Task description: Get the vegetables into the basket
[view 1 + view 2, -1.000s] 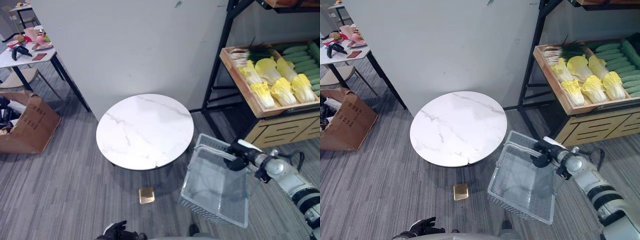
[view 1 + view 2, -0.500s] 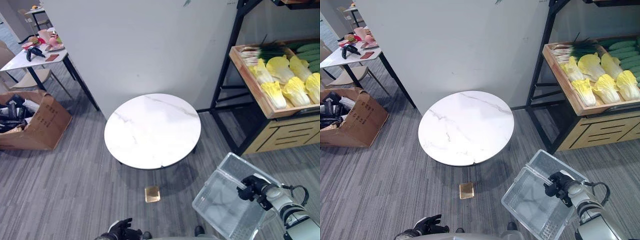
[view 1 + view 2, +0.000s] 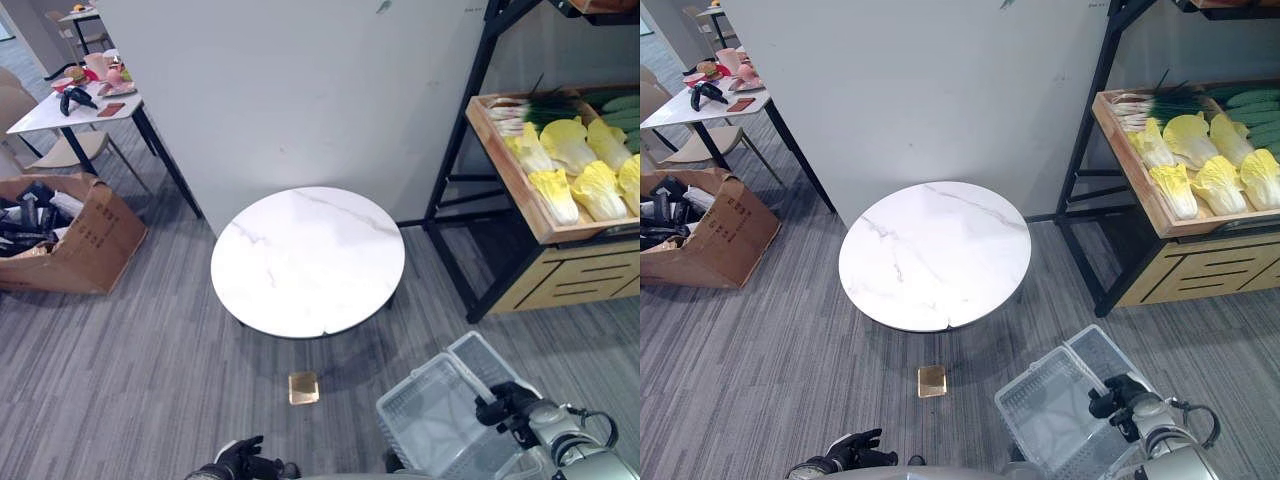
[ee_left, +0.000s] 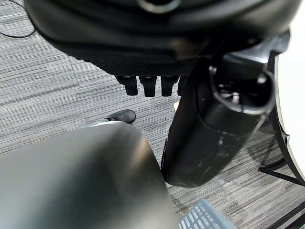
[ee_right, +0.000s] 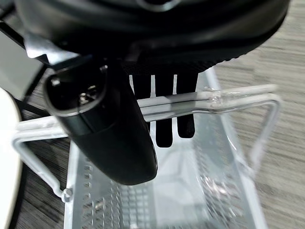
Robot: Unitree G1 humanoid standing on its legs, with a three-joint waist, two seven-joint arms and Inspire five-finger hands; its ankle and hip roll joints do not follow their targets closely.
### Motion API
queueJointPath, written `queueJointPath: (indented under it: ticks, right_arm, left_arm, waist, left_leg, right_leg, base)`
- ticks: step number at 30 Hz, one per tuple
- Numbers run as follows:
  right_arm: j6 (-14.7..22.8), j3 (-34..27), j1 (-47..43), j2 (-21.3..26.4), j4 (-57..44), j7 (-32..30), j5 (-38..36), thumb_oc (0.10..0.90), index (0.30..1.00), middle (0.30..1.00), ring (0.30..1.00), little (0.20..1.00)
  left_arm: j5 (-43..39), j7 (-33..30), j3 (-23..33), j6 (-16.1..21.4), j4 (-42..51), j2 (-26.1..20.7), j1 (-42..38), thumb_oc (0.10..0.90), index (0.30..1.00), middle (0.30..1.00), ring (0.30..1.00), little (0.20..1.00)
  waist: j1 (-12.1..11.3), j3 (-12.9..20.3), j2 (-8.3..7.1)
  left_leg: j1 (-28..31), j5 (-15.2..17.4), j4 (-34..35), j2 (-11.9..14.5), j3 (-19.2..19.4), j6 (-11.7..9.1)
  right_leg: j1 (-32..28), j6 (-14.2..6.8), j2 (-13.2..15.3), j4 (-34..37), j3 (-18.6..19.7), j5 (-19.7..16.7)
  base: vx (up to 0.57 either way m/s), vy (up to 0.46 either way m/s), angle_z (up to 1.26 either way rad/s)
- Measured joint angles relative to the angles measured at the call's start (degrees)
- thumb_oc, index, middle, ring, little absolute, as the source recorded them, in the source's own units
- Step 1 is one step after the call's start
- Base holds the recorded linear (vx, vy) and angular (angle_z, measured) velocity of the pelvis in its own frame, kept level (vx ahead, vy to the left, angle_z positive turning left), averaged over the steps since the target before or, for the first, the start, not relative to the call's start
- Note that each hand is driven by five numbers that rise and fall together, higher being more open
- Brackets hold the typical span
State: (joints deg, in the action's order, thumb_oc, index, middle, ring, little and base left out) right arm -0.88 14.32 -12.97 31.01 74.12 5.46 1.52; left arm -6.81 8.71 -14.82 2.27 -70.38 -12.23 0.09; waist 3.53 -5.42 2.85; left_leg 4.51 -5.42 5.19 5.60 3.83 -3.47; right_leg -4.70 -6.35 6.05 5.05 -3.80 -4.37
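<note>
Basket (image 3: 1050, 425) now lower and nearer, right hand (image 3: 1112, 396) curled under its handles (image 5: 190, 100), left hand (image 3: 238, 462) loosely spread.

A round white marble worktop (image 3: 307, 260) stands in the middle of the grey floor (image 3: 130, 350). To its right is a black shelf with a wooden tray (image 3: 520, 180) that has yellow cabbages (image 3: 580, 170) in it. A clear plastic basket (image 3: 440, 420) is low down, nearer than the worktop and to its right. A brown cardboard box (image 3: 70, 240) sits far left, with a white table (image 3: 60, 105) behind it.
</note>
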Motion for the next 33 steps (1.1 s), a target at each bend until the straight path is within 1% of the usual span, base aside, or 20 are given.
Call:
queueJointPath:
  ticks: [3, 11, 15, 18, 20, 21, 23, 24, 25, 27, 28, 29, 30, 31, 32, 33]
  right_arm:
    - [-0.02, -0.01, 0.16, -0.17, -0.07, -0.07, -0.3, 0.4, 0.3, 0.3, 0.3, 0.3]
    - [-0.08, 0.01, 0.2, -1.01, -0.62, -0.22, -0.38, 0.4, 0.3, 0.3, 0.3, 0.3]
    - [-0.12, -0.3, 0.28, -1.83, -0.63, -0.34, -0.44, 0.4, 0.3, 0.3, 0.3, 0.3]
    - [-0.11, -0.5, 0.26, -2.24, -1.04, -0.41, -1.79, 0.4, 0.3, 0.3, 0.3, 0.3]
    - [-0.14, -0.54, 0.19, -2.25, -2.22, -0.44, -1.96, 0.4, 0.3, 0.3, 0.3, 0.3]
    - [-0.13, -0.53, 0.23, -2.33, -2.63, -0.38, -2.0, 0.4, 0.3, 0.3, 0.3, 0.3]
    - [-0.14, -0.54, 0.21, -2.75, -2.79, -0.66, -1.99, 0.4, 0.3, 0.3, 0.3, 0.3]
    - [0.02, -0.55, 0.05, -3.68, -4.23, -1.0, -2.0, 0.4, 0.3, 0.3, 0.3, 0.3]
    - [0.08, -0.56, -0.01, -4.23, -4.87, -1.07, -2.01, 0.4, 0.3, 0.3, 0.3, 0.3]
    - [0.09, -0.56, -0.07, -5.55, -5.25, -0.99, -2.02, 0.4, 0.3, 0.3, 0.3, 0.3]
    - [0.24, -0.64, 0.18, -5.98, -5.39, -1.08, -2.03, 0.4, 0.3, 0.3, 0.3, 0.3]
    - [0.44, -1.44, -0.24, -7.35, -5.69, -1.57, -2.05, 0.4, 0.3, 0.3, 0.3, 0.3]
    - [0.52, -1.49, -0.45, -7.87, -6.2, -1.58, -2.07, 0.4, 0.3, 0.3, 0.3, 0.3]
    - [0.58, -1.71, 0.51, -9.0, -6.43, -1.71, -2.54, 0.4, 0.3, 0.3, 0.3, 0.3]
    - [0.05, -1.78, 0.7, -9.2, -5.73, -1.61, -2.56, 0.4, 0.3, 0.3, 0.3, 0.3]
    - [-0.4, -1.73, 0.7, -9.19, -5.53, -1.42, -2.56, 0.4, 0.3, 0.3, 0.3, 0.3]
  left_arm:
    - [0.05, -0.06, 0.99, -0.04, -0.17, -0.01, 0.03, 0.9, 1.0, 1.0, 1.0, 1.0]
    - [0.06, -0.9, 1.95, -0.42, -1.08, -0.64, -0.24, 0.9, 1.0, 1.0, 1.0, 1.0]
    - [0.05, -1.22, 1.94, -0.64, -1.23, -0.7, -0.67, 0.9, 1.0, 1.0, 1.0, 1.0]
    - [0.04, -1.24, 1.95, -0.72, -1.3, -0.66, -1.24, 0.9, 1.0, 1.0, 1.0, 1.0]
    - [0.05, -1.27, 1.8, -0.72, -1.34, -0.66, -1.32, 0.9, 1.0, 1.0, 1.0, 1.0]
    - [0.07, -1.27, 1.83, -0.74, -1.44, -0.78, -1.34, 0.9, 1.0, 1.0, 1.0, 1.0]
    - [0.12, -1.36, 1.61, -0.78, -1.45, -0.96, -1.89, 0.9, 1.0, 1.0, 1.0, 1.0]
    - [0.11, -1.35, 1.57, -0.74, -1.47, -1.46, -2.15, 0.9, 1.0, 1.0, 1.0, 1.0]
    - [0.12, -1.43, 1.46, -0.77, -1.53, -1.72, -2.45, 0.9, 1.0, 1.0, 1.0, 1.0]
    - [0.16, -1.41, 1.37, -0.77, -1.56, -2.34, -2.95, 0.9, 1.0, 1.0, 1.0, 1.0]
    - [0.18, -1.48, 1.31, -0.78, -1.52, -2.52, -3.48, 0.9, 1.0, 1.0, 1.0, 1.0]
    - [0.18, -1.93, 1.2, -0.71, -1.5, -2.83, -4.14, 0.9, 1.0, 1.0, 1.0, 1.0]
    - [0.18, -2.1, 1.19, -0.77, -1.53, -2.98, -4.58, 0.9, 1.0, 1.0, 1.0, 1.0]
    - [0.64, -2.48, 1.12, -0.89, -2.01, -3.07, -5.41, 0.9, 1.0, 1.0, 1.0, 1.0]
    - [1.21, -2.57, 0.99, -0.75, -2.03, -2.89, -5.29, 0.9, 1.0, 1.0, 1.0, 1.0]
    - [1.25, -2.61, 0.99, -0.6, -2.01, -2.75, -5.4, 0.9, 1.0, 1.0, 1.0, 1.0]
  waist:
    - [0.06, 0.09, -0.42]
    - [0.53, 0.91, -2.26]
    - [0.65, 0.86, -2.67]
    - [0.5, 0.71, -2.99]
    - [0.46, 0.55, -3.26]
    - [0.77, 0.44, -3.45]
    - [1.96, -0.09, -4.33]
    - [2.15, -0.66, -5.24]
    - [2.38, -1.01, -5.83]
    - [2.41, -1.56, -6.66]
    - [2.71, -2.13, -7.53]
    - [2.73, -3.11, -7.62]
    - [2.76, -3.72, -7.84]
    - [3.65, -5.18, -8.13]
    - [3.35, -5.36, -7.86]
    - [3.05, -5.25, -7.91]
  left_leg:
    - [0.0, 0.0, 0.01, -0.02, 0.05, -0.01]
    - [0.04, 0.16, 0.01, -0.16, 0.87, 0.0]
    - [0.12, 0.27, -0.02, -0.4, 1.45, 0.03]
    - [0.09, 0.48, 0.01, -0.82, 2.79, 0.3]
    - [0.03, 0.94, 0.23, -1.37, 4.5, 0.99]
    - [0.06, 0.95, 0.25, -1.79, 4.79, 1.07]
    - [0.19, 1.21, -0.01, -2.6, 5.56, 1.38]
    - [0.3, 1.43, 0.27, -3.17, 7.53, 1.76]
    - [0.36, 1.65, 0.3, -3.45, 8.5, 2.16]
    - [0.73, 2.06, 0.31, -3.75, 10.75, 2.8]
    - [0.85, 2.21, 0.31, -4.21, 11.35, 3.07]
    - [0.71, 2.28, 0.32, -3.97, 12.68, 3.35]
    - [0.45, 2.27, 0.32, -3.78, 13.78, 3.75]
    - [0.31, 1.9, 0.38, -3.76, 15.16, 4.96]
    - [0.43, 2.01, 0.36, -3.64, 16.58, 5.29]
    - [0.44, 2.14, 0.36, -3.34, 17.72, 5.38]
  right_leg:
    - [0.04, -0.08, 0.0, 0.0, 0.07, 0.07]
    - [0.46, 0.26, 0.07, -0.06, 0.82, -0.2]
    - [0.81, 0.2, 0.23, -0.1, 1.39, -0.52]
    - [1.72, -0.1, 0.63, -0.14, 2.79, -0.98]
    - [2.77, -0.62, 1.21, -0.32, 4.47, -1.37]
    - [2.79, -0.81, 1.53, -0.19, 4.86, -1.63]
    - [3.45, -1.19, 2.19, -0.46, 5.63, -2.02]
    - [4.8, -1.71, 2.6, -1.38, 7.71, -2.39]
    - [5.69, -2.19, 2.72, -2.06, 8.63, -2.74]
    - [6.77, -2.94, 3.12, -2.38, 9.34, -3.7]
    - [7.23, -2.91, 3.17, -2.55, 9.32, -4.46]
    - [9.34, -3.37, 2.54, -3.23, 8.39, -7.17]
    - [10.4, -3.98, 2.44, -3.06, 7.36, -8.93]
    - [10.94, -5.04, 3.44, -1.97, 1.81, -9.1]
    - [11.43, -4.55, 3.96, -2.58, -1.82, -7.67]
    - [12.07, -4.55, 4.06, -3.35, -2.88, -7.39]
  base:
    - [0.0, 0.0, 0.0]
    - [0.0, 0.029, -0.05]
    - [-0.02, 0.072, -0.08]
    - [-0.04, 0.108, -0.24]
    - [-0.04, 0.095, -0.35]
    - [-0.05, 0.117, -0.23]
    - [-0.05, 0.112, -0.28]
    - [-0.05, 0.1, -0.58]
    - [-0.06, 0.071, -0.77]
    - [-0.07, 0.038, -0.52]
    - [-0.06, 0.03, -0.65]
    - [-0.03, 0.027, -0.76]
    - [-0.02, 0.01, -0.87]
    - [-0.01, 0.011, -0.66]
    - [-0.02, -0.01, -0.67]
    - [-0.01, -0.004, -0.66]
